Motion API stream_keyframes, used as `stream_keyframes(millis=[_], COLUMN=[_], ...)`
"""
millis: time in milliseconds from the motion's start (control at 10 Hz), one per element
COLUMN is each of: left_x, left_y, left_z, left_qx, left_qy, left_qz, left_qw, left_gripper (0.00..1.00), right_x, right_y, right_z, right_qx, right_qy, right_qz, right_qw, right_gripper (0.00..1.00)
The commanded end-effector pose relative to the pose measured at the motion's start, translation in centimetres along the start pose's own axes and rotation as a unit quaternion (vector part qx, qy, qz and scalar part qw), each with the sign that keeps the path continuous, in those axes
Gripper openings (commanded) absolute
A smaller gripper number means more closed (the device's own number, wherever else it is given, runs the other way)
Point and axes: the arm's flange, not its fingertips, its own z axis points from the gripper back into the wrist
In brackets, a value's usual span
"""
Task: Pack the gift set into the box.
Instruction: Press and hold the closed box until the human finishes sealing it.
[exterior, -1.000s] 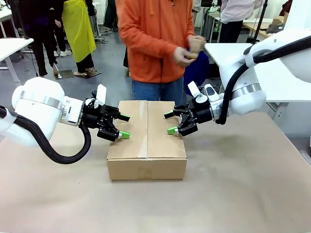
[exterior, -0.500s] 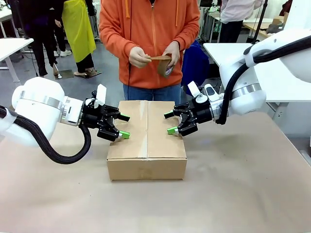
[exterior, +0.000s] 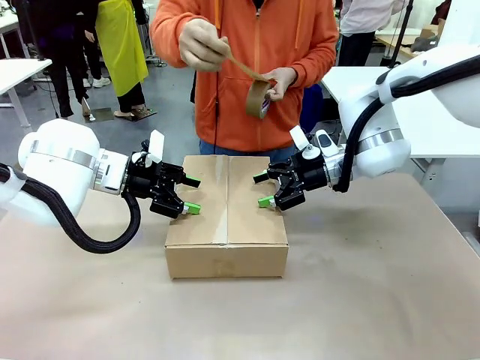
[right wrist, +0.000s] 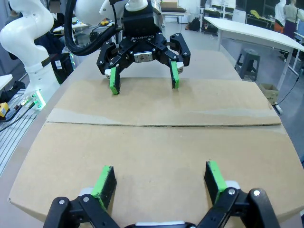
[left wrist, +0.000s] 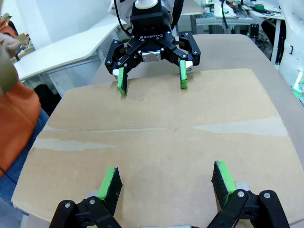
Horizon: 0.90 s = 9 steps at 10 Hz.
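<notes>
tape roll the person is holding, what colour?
Brown, matching the strip pulled from it; the tape roll shows best in the front view.

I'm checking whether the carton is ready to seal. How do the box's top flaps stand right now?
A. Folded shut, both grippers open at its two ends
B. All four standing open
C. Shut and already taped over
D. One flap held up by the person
A: the box has its flaps flat, meeting at a bare centre seam, with the left gripper and right gripper open at opposite ends; the person's hands are only now pulling tape off the roll.
</notes>
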Motion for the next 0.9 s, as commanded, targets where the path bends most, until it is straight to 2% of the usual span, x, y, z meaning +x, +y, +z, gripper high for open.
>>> stream_keyframes(millis=[0, 800], left_x=[-0.31, -0.31], left_y=[-0.22, -0.22], left_z=[-0.06, -0.06], left_qx=[0.002, 0.002], left_qy=[-0.003, -0.003], left_qz=[-0.006, -0.006], left_qw=[1.000, 1.000], left_gripper=[1.00, 1.00], right_x=[-0.09, -0.09], right_y=[0.07, 0.07], right_z=[-0.16, -0.16], right_qx=[-0.002, -0.002], right_qy=[0.004, 0.004], right_qz=[0.002, 0.002], right_qw=[1.000, 1.000], right_gripper=[1.00, 1.00])
